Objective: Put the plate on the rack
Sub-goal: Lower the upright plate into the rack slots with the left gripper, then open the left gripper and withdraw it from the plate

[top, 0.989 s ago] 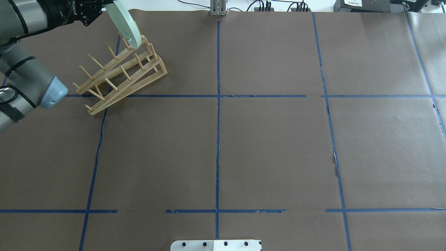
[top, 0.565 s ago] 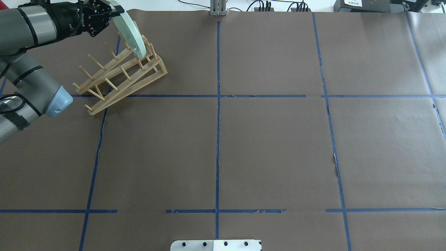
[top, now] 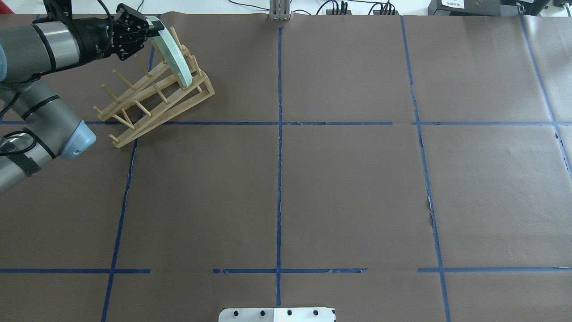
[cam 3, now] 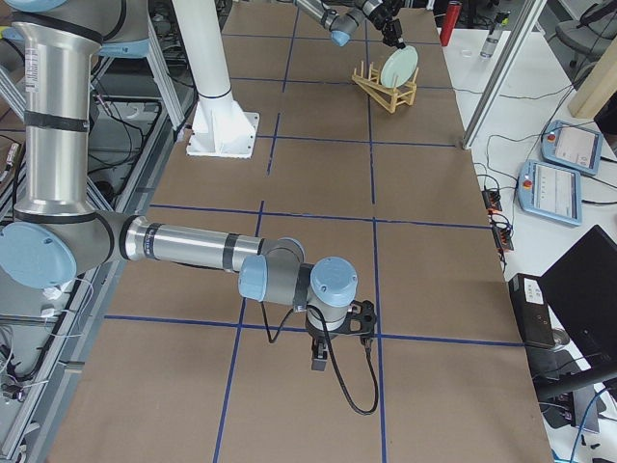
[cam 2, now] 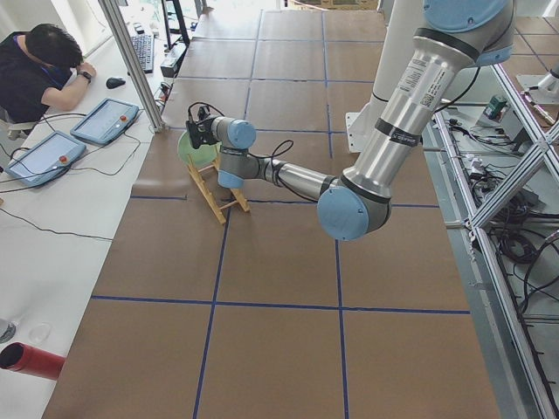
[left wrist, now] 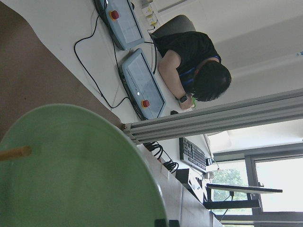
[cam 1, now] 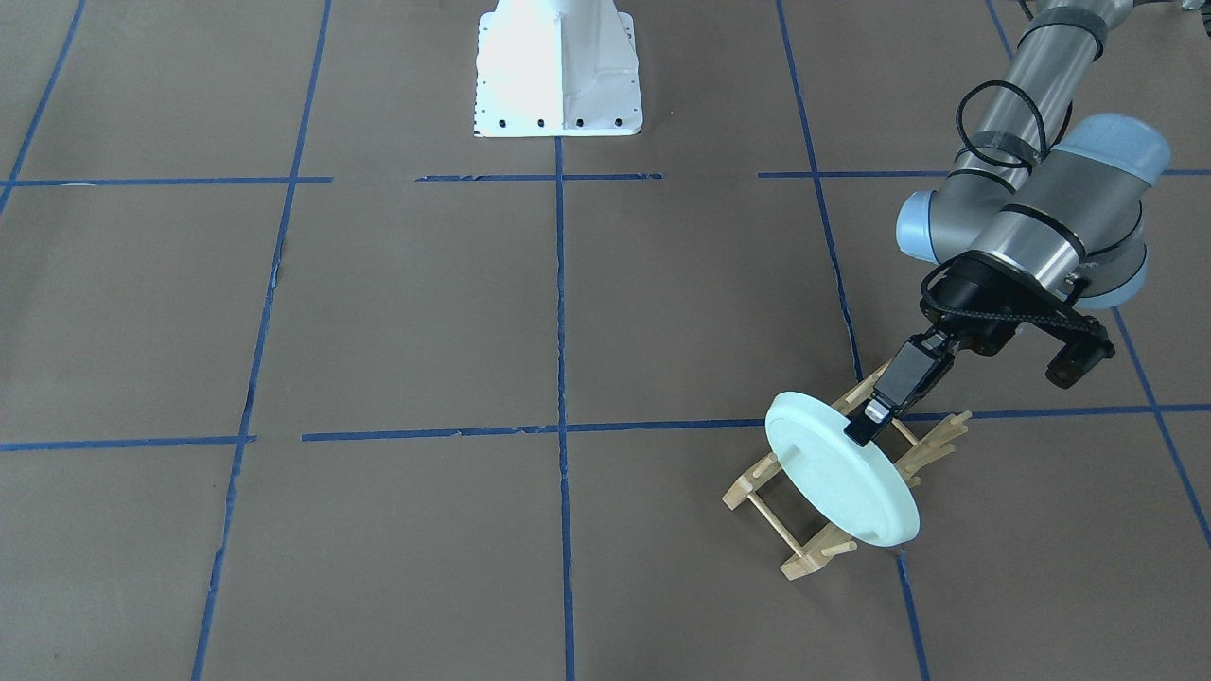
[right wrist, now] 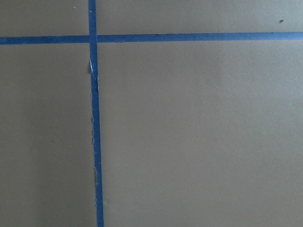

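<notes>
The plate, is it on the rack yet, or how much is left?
Nearly there. Done: the plate is lifted on edge, down among the pegs at one end of the rack. In hand: the left gripper is starting to let go of its top rim. Left: fully letting go and backing away.

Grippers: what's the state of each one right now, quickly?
Left gripper: starting to open at the rim of the plate, at the rack.
Right gripper: shows only in the exterior right view, so open or closed cannot be told.
</notes>
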